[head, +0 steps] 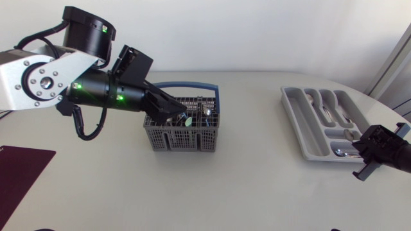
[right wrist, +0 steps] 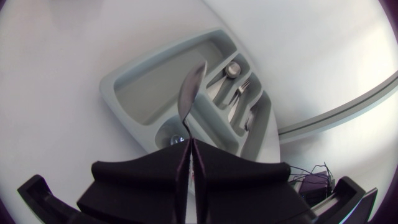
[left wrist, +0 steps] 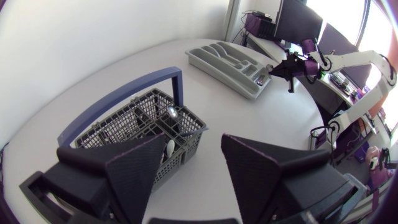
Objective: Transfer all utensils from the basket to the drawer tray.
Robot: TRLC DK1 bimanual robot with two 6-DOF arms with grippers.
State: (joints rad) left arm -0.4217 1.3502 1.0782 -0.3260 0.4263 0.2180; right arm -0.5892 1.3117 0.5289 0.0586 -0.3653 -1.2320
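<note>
One wide-open left pincer hangs over the basket while the right pincer clamps a spoon, handle end hidden.

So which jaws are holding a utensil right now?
The right jaws: they are shut on the handle of a spoon, right by the drawer tray. The left jaws stand open and empty above the basket.

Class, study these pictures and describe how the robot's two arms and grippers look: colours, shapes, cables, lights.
The left arm has silver-grey links and round black joints dotted with small green lights; a black cable loops beneath it. The right arm shows white links with black joints. The left gripper and right gripper are matte black, with broad wedge-shaped fingers.
</note>
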